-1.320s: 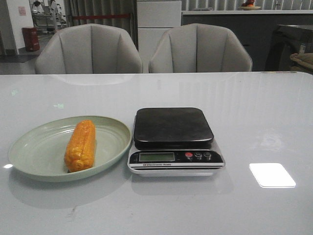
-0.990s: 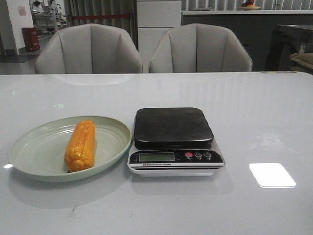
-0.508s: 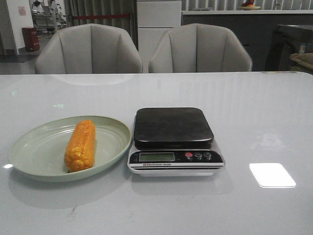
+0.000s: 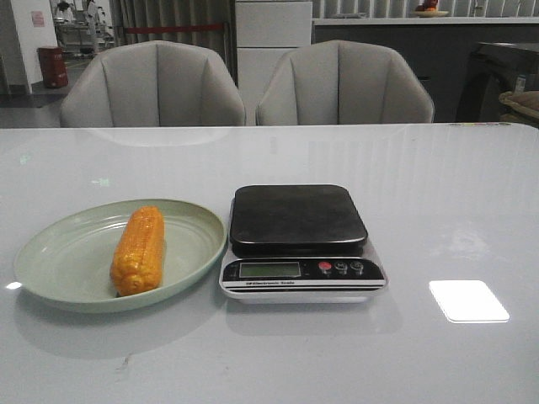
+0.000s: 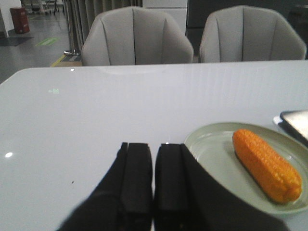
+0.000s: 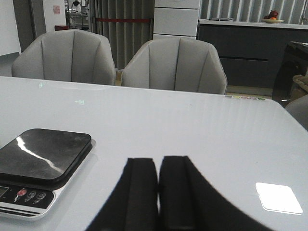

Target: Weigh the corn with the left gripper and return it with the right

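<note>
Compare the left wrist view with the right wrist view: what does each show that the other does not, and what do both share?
Only the left wrist view shows the corn lying on the green plate, and the left gripper, its fingers slightly apart with nothing between them. Only the right wrist view shows the scale's display and buttons, the right gripper, likewise part open and empty, and a bright light patch. Both show the white table, two grey chairs and the scale's black platform.

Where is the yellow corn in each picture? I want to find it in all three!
Front view: the corn lies on the green plate, left of the scale.
Left wrist view: the corn is on the same plate.
Right wrist view: no corn, only the scale.
Shared landmark: the scale.
</note>
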{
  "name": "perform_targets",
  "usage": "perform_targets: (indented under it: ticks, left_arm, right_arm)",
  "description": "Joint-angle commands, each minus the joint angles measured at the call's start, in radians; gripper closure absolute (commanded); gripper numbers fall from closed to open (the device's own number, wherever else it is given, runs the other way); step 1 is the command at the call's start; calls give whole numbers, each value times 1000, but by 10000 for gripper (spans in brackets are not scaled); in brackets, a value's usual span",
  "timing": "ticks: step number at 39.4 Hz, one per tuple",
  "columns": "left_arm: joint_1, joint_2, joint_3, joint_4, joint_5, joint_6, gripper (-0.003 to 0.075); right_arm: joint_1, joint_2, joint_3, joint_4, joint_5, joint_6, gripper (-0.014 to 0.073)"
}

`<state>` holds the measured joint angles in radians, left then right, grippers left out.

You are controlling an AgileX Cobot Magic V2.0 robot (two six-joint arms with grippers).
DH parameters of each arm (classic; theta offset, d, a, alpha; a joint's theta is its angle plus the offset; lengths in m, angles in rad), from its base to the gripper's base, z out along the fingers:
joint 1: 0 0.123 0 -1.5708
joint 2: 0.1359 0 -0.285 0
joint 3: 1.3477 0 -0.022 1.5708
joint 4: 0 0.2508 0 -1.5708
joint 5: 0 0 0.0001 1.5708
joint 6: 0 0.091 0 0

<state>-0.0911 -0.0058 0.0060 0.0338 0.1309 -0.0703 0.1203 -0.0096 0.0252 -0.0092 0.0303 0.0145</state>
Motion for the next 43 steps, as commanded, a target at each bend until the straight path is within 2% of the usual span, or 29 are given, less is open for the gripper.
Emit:
perform_targets:
  ticks: [1, 4, 8, 14, 22, 26, 43]
  left_arm:
    - [2, -20, 33, -34, -191, 0, 606]
    - [2, -20, 19, -34, -320, 0, 606]
    - [2, -14, -34, -34, -320, 0, 606]
    - [2, 53, -194, -34, -119, -2, 606]
    - [2, 233, -403, -34, 175, 0, 606]
    - [2, 327, -472, -34, 265, 0, 606]
    - [-10, 520, -487, -28, 222, 0, 606]
  right_arm:
    - [-6, -19, 11, -11, -84, 2, 417]
    - [-6, -19, 11, -11, -84, 2, 417]
    - [-6, -19, 11, -11, -84, 2, 417]
    - [-6, -19, 11, -11, -84, 2, 417]
    - [-6, -19, 11, -11, -84, 2, 417]
    - [-6, -19, 11, -11, -84, 2, 417]
    - [-6, -19, 11, -11, -84, 2, 417]
